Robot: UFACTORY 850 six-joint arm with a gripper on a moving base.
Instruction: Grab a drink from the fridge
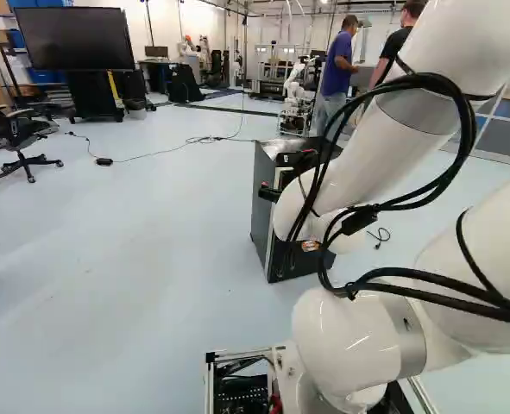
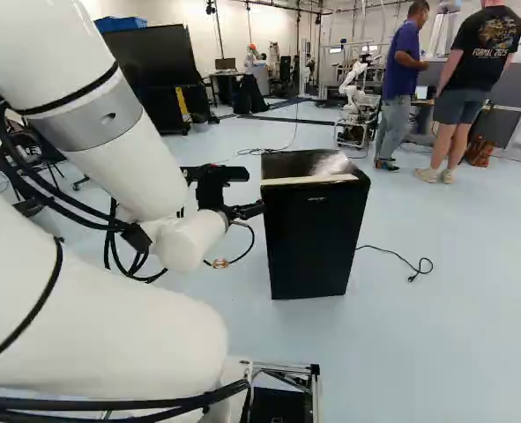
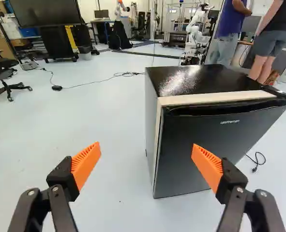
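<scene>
Black two-finger gripper is released, orange pads spread wide apart. Boxy black fridge with cream strip along the door's top edge stands on pale blue-grey floor, ahead of gripper, centre of right base view. Black cable with plug lies on the floor beside it.

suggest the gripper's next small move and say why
I'd probably ease the open gripper sideways toward the fridge, lining up with its door: the door looks shut, and it lies mostly beyond one finger rather than centred between both.
</scene>
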